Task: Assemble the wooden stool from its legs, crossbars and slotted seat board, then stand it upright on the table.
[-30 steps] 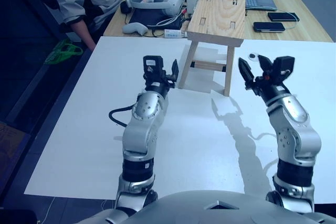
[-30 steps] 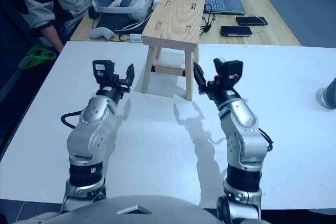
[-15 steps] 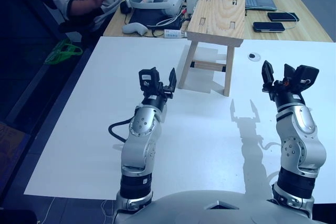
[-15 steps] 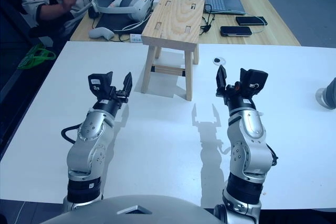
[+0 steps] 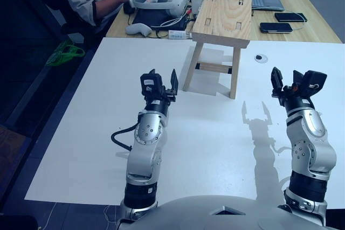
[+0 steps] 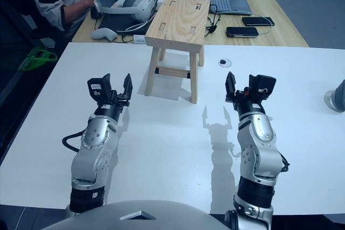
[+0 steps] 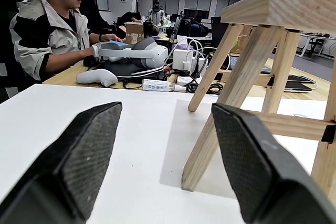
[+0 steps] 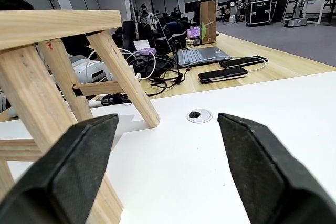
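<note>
In the head views your stool [image 5: 222, 17] stands assembled and upright on the table [image 5: 97, 149], with the left gripper [image 5: 163, 81] and right gripper [image 5: 285, 82] flanking it, both spread apart, and in each wrist view parted pads [image 7: 86, 153] frame its legs.

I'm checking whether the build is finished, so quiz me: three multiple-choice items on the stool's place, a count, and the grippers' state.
1. The stool stands:
A. on the wooden desk
B. on the white table
C. on the floor

2. Slots seen in the seat:
A. two
B. three
C. four

3. The left gripper and right gripper are:
A. both open and empty
B. both shut
C. left shut on a leg

Answers: B, its legs rest on the white top; C, four cut-outs show from above; A, each pair of fingers is spread with nothing between them.
</note>
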Controlling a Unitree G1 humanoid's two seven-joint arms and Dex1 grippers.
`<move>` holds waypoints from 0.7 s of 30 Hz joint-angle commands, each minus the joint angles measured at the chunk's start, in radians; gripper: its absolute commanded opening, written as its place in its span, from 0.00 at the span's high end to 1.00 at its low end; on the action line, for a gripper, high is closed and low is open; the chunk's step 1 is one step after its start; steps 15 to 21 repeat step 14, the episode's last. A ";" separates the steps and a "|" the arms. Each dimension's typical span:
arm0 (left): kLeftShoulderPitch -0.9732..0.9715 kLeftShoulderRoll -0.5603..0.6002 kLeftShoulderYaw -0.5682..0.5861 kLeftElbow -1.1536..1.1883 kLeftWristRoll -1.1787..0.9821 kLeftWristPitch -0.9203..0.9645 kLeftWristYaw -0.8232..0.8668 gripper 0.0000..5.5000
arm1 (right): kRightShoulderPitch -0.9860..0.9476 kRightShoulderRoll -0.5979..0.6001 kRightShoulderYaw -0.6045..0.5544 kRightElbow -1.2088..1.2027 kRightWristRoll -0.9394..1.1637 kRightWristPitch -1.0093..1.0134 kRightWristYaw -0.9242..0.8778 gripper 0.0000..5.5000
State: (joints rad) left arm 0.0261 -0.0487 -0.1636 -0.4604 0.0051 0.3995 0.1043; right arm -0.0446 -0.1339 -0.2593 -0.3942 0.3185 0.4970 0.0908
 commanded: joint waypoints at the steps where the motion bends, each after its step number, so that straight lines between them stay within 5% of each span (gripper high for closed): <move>1: 0.053 -0.042 -0.011 -0.018 0.021 0.020 0.046 0.43 | 0.007 -0.027 -0.006 0.012 -0.001 -0.010 0.014 0.36; 21: -0.027 -0.055 0.008 0.055 0.029 0.118 0.129 0.43 | 0.055 -0.056 0.014 0.062 -0.033 -0.050 0.044 0.36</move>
